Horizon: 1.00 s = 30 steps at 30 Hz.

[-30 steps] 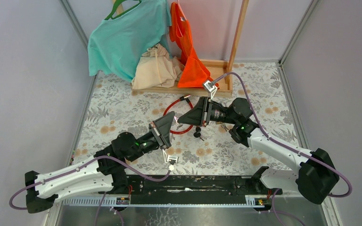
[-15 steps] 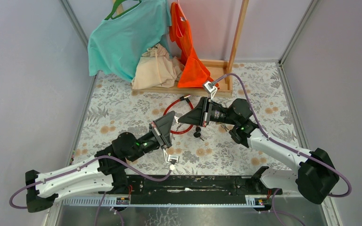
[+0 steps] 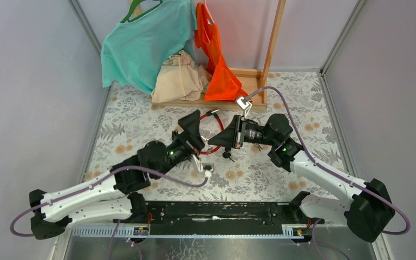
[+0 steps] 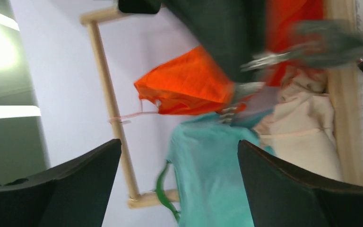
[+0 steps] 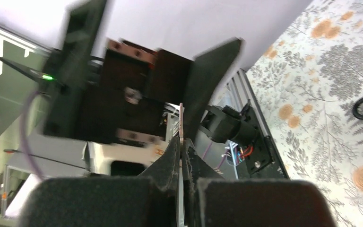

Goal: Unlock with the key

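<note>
My right gripper (image 3: 213, 142) is shut on a thin metal key (image 5: 181, 120), whose blade sticks out past the fingertips (image 5: 175, 149) in the right wrist view. A red cable lock (image 3: 218, 126) lies looped on the flowered table, partly hidden behind both grippers. My left gripper (image 3: 194, 131) is open just left of the right one, and its wide-apart fingers (image 4: 75, 184) hold nothing. A small bunch of black keys (image 3: 227, 154) lies on the table below the right gripper.
A wooden rack (image 3: 271, 43) at the back carries a teal shirt (image 3: 141, 46) and an orange garment (image 3: 216, 65), with a beige bag (image 3: 181, 78) on its base. Grey walls close in both sides. The black rail (image 3: 216, 211) runs along the near edge.
The left gripper has opened, letting go where the two grippers met, and swung up toward the back. The right gripper has closed on the key and has shifted slightly right.
</note>
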Motion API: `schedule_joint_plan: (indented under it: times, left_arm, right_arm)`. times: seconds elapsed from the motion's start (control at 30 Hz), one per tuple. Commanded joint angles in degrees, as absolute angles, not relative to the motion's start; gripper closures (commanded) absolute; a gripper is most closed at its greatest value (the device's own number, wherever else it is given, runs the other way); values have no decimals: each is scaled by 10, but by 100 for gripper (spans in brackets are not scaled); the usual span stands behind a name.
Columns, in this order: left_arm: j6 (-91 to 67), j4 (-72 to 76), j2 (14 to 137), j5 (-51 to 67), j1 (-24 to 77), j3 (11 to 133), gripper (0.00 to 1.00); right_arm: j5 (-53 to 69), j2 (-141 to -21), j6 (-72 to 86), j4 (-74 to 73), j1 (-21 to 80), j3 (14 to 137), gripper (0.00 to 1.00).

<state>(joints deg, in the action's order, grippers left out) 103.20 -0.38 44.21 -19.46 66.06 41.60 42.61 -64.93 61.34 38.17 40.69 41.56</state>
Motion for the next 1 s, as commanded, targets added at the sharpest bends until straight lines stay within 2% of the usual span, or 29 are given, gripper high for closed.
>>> schedule_joint_plan:
  times: [0.0, 0.13, 0.23, 0.33, 0.43, 0.57, 0.77, 0.97]
  left_arm:
    - [733, -243, 504, -254, 659, 590, 0]
    - [507, -466, 576, -127, 613, 722, 0]
    - [414, -544, 626, -6, 523, 781, 0]
    - [349, -587, 692, 117, 391, 845, 0]
    - [293, -619, 776, 187, 299, 895, 0]
    - [217, -591, 836, 202, 249, 876, 4]
    - [115, -470, 927, 239, 223, 830, 9]
    - [77, -373, 1048, 251, 207, 856, 11]
  right_arm:
    - [420, -607, 516, 270, 395, 450, 100]
    - [396, -589, 398, 117, 395, 492, 100]
    - [363, -581, 289, -4, 395, 532, 100]
    - [337, -572, 235, -68, 394, 547, 100]
    - [291, -565, 201, -122, 395, 556, 100]
    - [232, -553, 183, -164, 395, 555, 100]
    - [159, -538, 169, -198, 395, 558, 100]
    - [139, -531, 163, -208, 395, 551, 100]
